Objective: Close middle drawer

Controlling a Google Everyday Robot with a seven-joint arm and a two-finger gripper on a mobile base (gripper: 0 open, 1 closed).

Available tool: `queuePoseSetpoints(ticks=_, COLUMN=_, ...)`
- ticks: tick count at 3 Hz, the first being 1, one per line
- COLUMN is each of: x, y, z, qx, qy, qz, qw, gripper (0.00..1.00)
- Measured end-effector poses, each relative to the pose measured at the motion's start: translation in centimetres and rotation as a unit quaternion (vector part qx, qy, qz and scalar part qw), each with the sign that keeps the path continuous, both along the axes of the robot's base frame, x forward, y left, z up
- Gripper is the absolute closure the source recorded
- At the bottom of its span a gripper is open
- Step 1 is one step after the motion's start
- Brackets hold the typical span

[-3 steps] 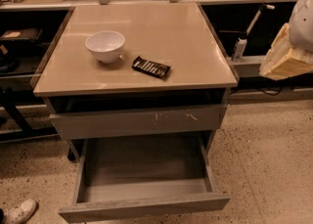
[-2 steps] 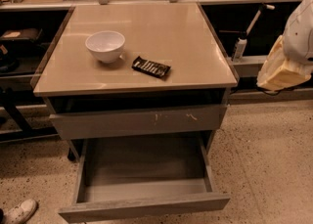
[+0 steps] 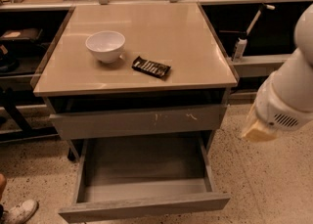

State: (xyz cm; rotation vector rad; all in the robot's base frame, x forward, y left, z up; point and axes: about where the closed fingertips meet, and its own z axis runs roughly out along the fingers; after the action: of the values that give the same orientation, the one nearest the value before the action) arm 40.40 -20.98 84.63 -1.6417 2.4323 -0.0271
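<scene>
The middle drawer (image 3: 146, 207) is pulled far out at the bottom of the cabinet. It is a long shallow grey box with a plain flat front, and its inside is empty. Above it sits a grey drawer front with small pale scratch marks (image 3: 142, 120), nearly flush with the cabinet. My gripper is in view. It is white with tan fingers and shows, at the right edge. It hangs beside the cabinet, to the right of the open drawer and above it, and touches neither.
On the tan cabinet top (image 3: 195, 61) stand a white bowl (image 3: 105, 46) and a dark snack packet (image 3: 151, 67). Dark shelving and a counter run behind. A white shoe (image 3: 17, 212) is at the lower left on the speckled floor (image 3: 274, 189).
My white gripper has moved down and a little left, toward the cabinet's right side. The drawers, bowl and packet have not moved.
</scene>
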Motion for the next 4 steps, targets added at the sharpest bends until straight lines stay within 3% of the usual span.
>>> queuePoseSetpoints(ticks=1, x=-2.2, y=0.4, z=-8.1, qx=0.006, qy=0.051, qz=-0.028, qw=0.9983, gripper=1.0)
queuePoseSetpoints(ticks=2, x=-2.2, y=0.4, z=-8.1, qx=0.006, qy=0.051, qz=-0.029, qw=0.9983, gripper=1.0)
queuePoseSetpoints(ticks=3, x=-3.7, y=1.0, z=-11.0, qx=0.019, qy=0.087, qz=-0.033, qw=0.9955, gripper=1.0)
queuePoseSetpoints(ticks=4, x=-6.0, y=2.8, z=-17.5, qx=0.029, qy=0.137, qz=-0.055, qw=0.9887, gripper=1.0)
